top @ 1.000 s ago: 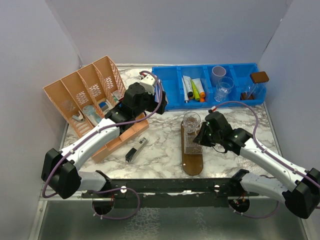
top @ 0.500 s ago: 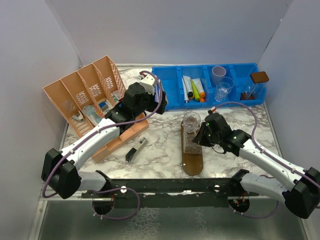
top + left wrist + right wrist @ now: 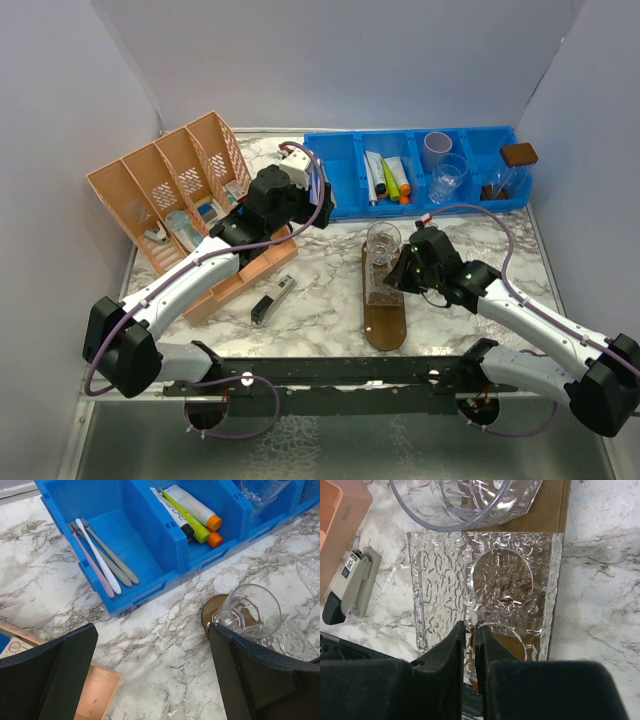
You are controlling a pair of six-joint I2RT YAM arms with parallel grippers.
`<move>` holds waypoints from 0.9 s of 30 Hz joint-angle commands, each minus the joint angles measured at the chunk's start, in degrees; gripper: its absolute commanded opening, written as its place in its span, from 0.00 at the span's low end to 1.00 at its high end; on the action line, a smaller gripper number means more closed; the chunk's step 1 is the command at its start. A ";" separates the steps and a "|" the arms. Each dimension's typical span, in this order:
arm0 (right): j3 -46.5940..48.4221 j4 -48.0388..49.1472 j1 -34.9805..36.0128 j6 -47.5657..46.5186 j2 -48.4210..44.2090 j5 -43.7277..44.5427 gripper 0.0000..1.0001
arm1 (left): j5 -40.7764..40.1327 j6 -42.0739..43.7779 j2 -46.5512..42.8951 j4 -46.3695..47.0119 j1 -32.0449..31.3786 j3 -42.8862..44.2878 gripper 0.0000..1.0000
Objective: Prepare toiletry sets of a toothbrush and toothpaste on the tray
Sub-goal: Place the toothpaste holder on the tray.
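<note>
The dark brown tray [image 3: 385,322] lies mid-table. A clear tumbler [image 3: 383,240] stands on its far end, seen too in the left wrist view [image 3: 250,611]. In front of it on the tray [image 3: 556,510] sits a textured clear holder [image 3: 505,575] with round openings. My right gripper [image 3: 470,632] is shut on that holder's thin inner wall, and it shows in the top view [image 3: 403,274]. My left gripper [image 3: 155,680] hangs open over bare marble, in front of the blue bin. Pale toothbrushes [image 3: 102,555] and toothpaste tubes [image 3: 192,511], one lime green, lie in the bin.
The blue compartmented bin [image 3: 345,205] runs along the back, with spare tumblers [image 3: 448,175] and a brown-lidded jar [image 3: 515,160]. An orange divided basket [image 3: 185,185] stands at the left. A stapler [image 3: 273,298] lies on the marble between the basket and the tray.
</note>
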 commanded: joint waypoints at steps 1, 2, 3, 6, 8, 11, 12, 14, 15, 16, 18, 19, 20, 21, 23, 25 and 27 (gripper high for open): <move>-0.53 2.89 0.37 0.18 0.28 1.63 0.07 | -0.01 -0.17 -0.38 0.40 0.32 2.07 0.97; -0.46 2.78 0.37 0.22 0.31 1.73 0.07 | 0.05 -0.13 -0.35 0.38 0.38 2.10 0.97; -0.36 2.52 0.37 0.26 0.32 1.91 0.08 | 0.04 -0.16 -0.35 0.38 0.39 2.08 0.97; -0.08 1.61 0.37 0.21 0.25 2.42 0.10 | 0.04 -0.17 -0.32 0.38 0.39 2.04 0.97; 0.00 1.24 0.37 0.27 0.15 2.55 0.12 | 0.14 -0.14 -0.30 0.41 0.38 2.06 0.97; 0.48 0.03 0.37 0.11 0.06 3.19 0.19 | 0.11 -0.20 -0.30 0.41 0.38 2.10 0.97; 0.69 -0.31 0.32 0.03 0.01 3.26 0.22 | 0.14 -0.21 -0.32 0.46 0.37 2.11 0.97; 1.29 -1.09 0.37 -0.47 -0.25 3.01 0.27 | 0.17 -0.17 -0.27 0.47 0.36 2.09 0.97; 1.76 -1.73 0.37 -0.52 -0.57 3.01 0.30 | 0.23 -0.20 -0.22 0.42 0.38 2.11 0.97; 2.29 -2.36 0.35 -0.72 -0.95 3.04 0.33 | 0.20 -0.22 -0.21 0.46 0.33 2.09 0.97; 4.06 -4.12 0.35 -1.90 -1.80 2.92 0.38 | 0.40 -0.23 -0.28 0.43 0.39 2.11 0.97; 5.30 -5.38 0.33 -2.53 -2.32 2.98 0.41 | 0.48 -0.32 -0.22 0.43 0.39 2.07 0.97; 6.97 -6.92 0.36 -3.27 -2.92 3.22 0.44 | 0.56 -0.43 -0.20 0.44 0.39 2.13 0.97; 8.64 -8.47 0.37 -4.47 -3.56 3.36 0.46 | 0.64 -0.46 -0.14 0.41 0.38 2.18 0.97; 12.08 -11.54 0.36 -8.10 -4.97 4.45 0.51 | 0.87 -0.50 -0.17 0.36 0.37 2.24 0.97; 15.12 -13.88 0.37 -12.40 -6.46 6.64 0.55 | 1.07 -0.62 -0.34 0.27 0.36 2.36 0.97; 16.46 -14.56 0.36 -16.32 -7.60 9.24 0.56 | 1.12 -0.66 -0.44 0.31 0.37 2.37 0.96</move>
